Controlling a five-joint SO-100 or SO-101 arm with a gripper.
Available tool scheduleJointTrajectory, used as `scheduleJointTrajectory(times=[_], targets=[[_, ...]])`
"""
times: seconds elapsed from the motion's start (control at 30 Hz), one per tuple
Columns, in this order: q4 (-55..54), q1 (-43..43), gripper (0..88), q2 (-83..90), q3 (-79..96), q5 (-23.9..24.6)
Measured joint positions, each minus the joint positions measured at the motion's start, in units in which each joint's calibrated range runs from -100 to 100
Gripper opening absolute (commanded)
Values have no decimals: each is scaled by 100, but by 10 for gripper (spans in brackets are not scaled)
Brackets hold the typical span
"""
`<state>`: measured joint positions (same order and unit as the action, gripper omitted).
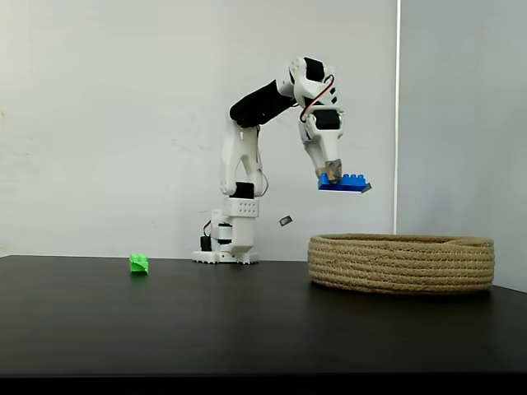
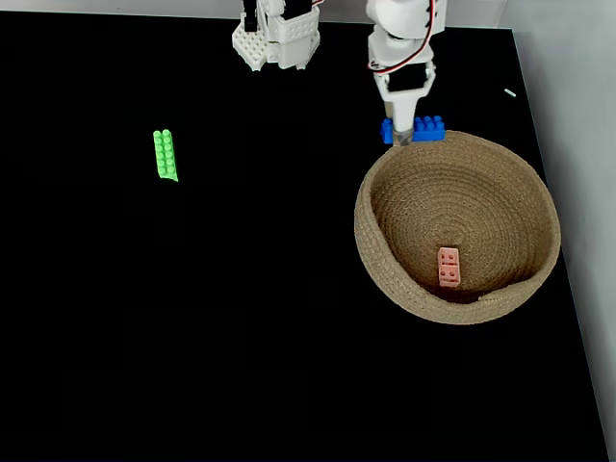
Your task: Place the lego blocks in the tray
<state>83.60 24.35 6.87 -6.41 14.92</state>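
Blue lego block [image 1: 344,183] — clamped in the closed jaws — hangs above the tray's [image 1: 402,263] rim.

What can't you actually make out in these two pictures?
- Pink brick: it lies inside the rope basket, whose wall hides it in the side-on fixed view.
- Small grey speck beside the arm's base: too small to identify.
- Green brick: its studs are too small to see side-on.
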Motion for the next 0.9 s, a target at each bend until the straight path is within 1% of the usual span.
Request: scheduleJointTrajectory(times=[0.03,0.17,0.3,0.43,0.5,0.6,0.67,0.73,0.83,0.9], targets=[[-219,73,128,0,115,44],[-1104,179,303,0,627,117],[-1486,163,416,0,1043,161],[-1543,33,415,0,1167,249],[-1283,-98,424,0,1167,215],[-471,-407,434,0,1255,-107],[24,-782,442,0,1476,-425],[203,-1279,426,0,1706,-733],[325,-2093,428,0,1935,-1187],[406,-2549,433,0,1953,-1592]])
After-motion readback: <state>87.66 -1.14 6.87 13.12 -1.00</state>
